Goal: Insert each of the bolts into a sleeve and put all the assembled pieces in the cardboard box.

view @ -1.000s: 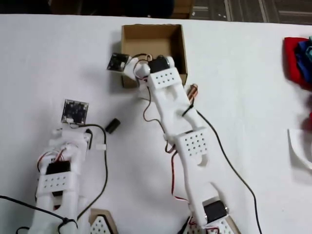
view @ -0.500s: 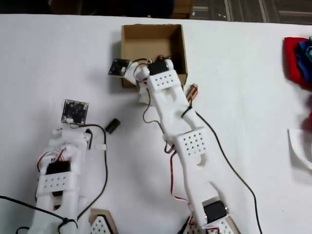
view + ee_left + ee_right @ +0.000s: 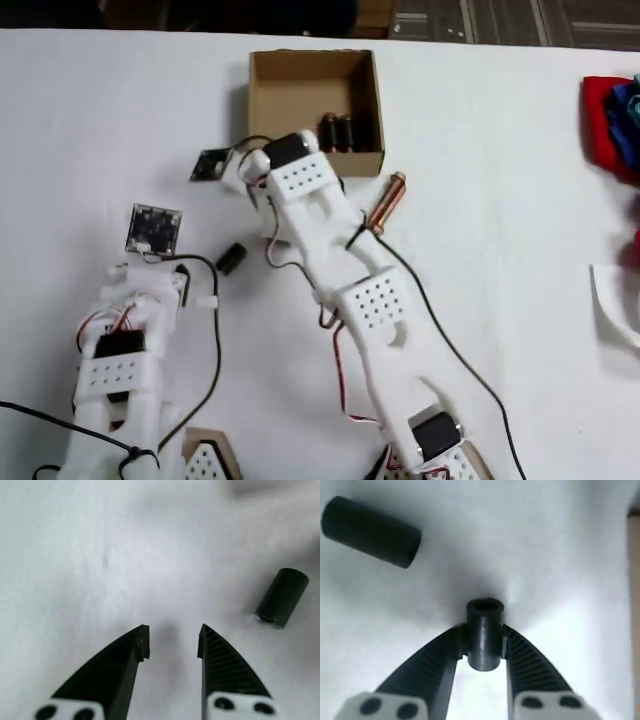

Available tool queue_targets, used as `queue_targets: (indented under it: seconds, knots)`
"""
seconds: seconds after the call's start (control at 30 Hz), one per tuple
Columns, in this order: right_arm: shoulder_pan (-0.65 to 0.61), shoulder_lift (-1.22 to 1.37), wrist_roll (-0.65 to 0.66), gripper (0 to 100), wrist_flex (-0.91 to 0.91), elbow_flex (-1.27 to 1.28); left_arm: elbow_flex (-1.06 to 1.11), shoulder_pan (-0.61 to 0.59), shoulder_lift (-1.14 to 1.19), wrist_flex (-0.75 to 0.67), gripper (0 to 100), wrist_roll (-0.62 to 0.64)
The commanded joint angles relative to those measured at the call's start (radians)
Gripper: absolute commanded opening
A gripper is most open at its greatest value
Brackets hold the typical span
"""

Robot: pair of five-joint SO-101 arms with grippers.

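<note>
Cardboard box [image 3: 300, 80] holds perhaps two pieces [image 3: 337, 132]; copper bolt [image 3: 385, 201] beside it; black sleeve [image 3: 485, 635] gripped, second sleeve [image 3: 231, 257] lying.

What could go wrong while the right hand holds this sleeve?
The right hand pinches the sleeve only at its fingertips, so it might slip or twist out. The bolt lies on the table close beside the right arm; a sweep of that arm could knock it away.
</note>
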Motion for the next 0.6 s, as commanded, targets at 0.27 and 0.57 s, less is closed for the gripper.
queue_targets:
  seconds: [0.27,0.57]
  knots:
    - [-0.005,-0.225,-0.213,12.8,0.025,0.149,-0.021,-0.012,-0.005,-0.017,18,-0.003]
    - [-0.024,-0.226,-0.261,13.0,-0.041,0.14,-0.025,-0.014,-0.003,-0.017,18,0.044]
